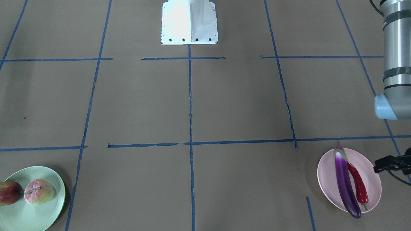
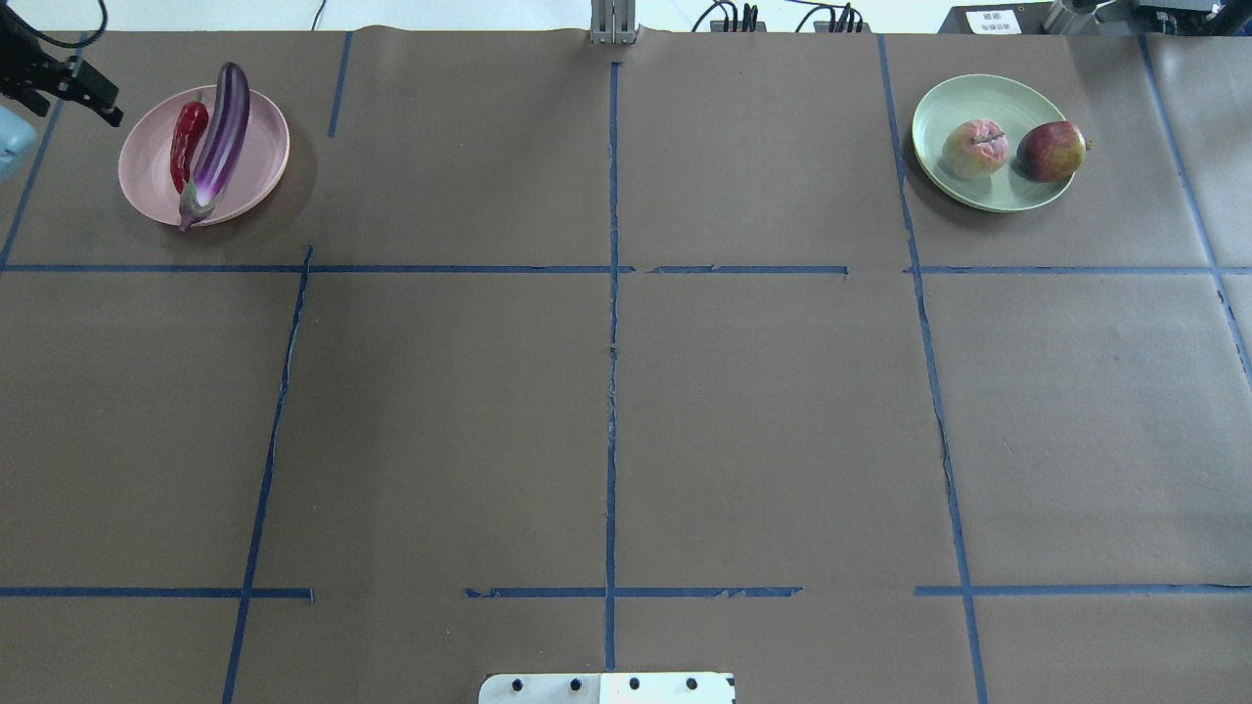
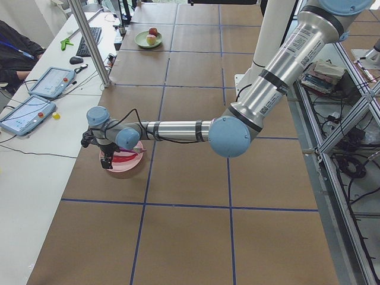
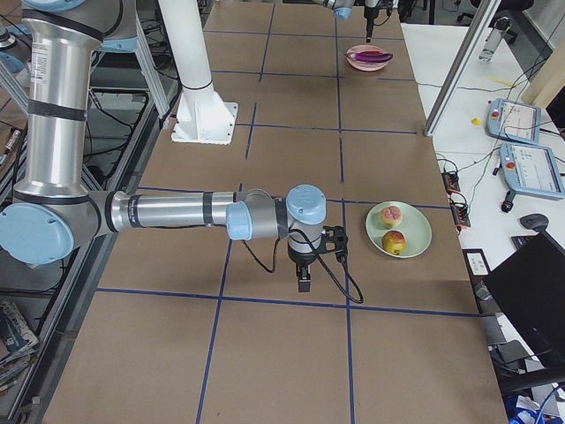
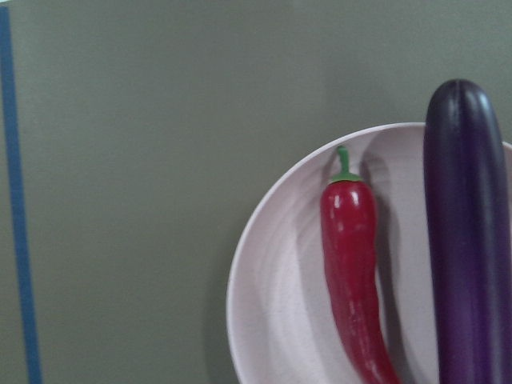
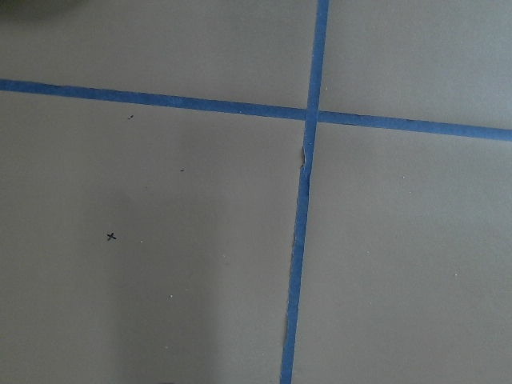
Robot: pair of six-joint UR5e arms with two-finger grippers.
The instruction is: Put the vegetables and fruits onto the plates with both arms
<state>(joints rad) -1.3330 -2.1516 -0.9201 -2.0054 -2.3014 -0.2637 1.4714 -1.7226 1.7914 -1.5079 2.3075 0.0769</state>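
Eggplant (image 1: 345,183): long, glossy purple, on pink plate (image 1: 327,175) beside red chili (image 1: 358,184).
Left gripper (image 2: 98,103), right gripper (image 4: 304,281): jaws, I cannot tell.

- You see a purple eggplant (image 1: 345,183) and a red, green-stemmed chili (image 1: 358,184) on a pale pink plate (image 1: 326,179).
- Your mint-green plate (image 1: 19,215) carries a dark red apple (image 1: 9,192) and a pink-green fruit (image 1: 38,192).
- Brown table (image 1: 240,106), blue tape (image 1: 190,96) grid.

arms (image 3: 279,65): silver-grey tubes | joint caps (image 3: 230,136): light blue | cables (image 4: 335,274): black | base (image 1: 189,22): white
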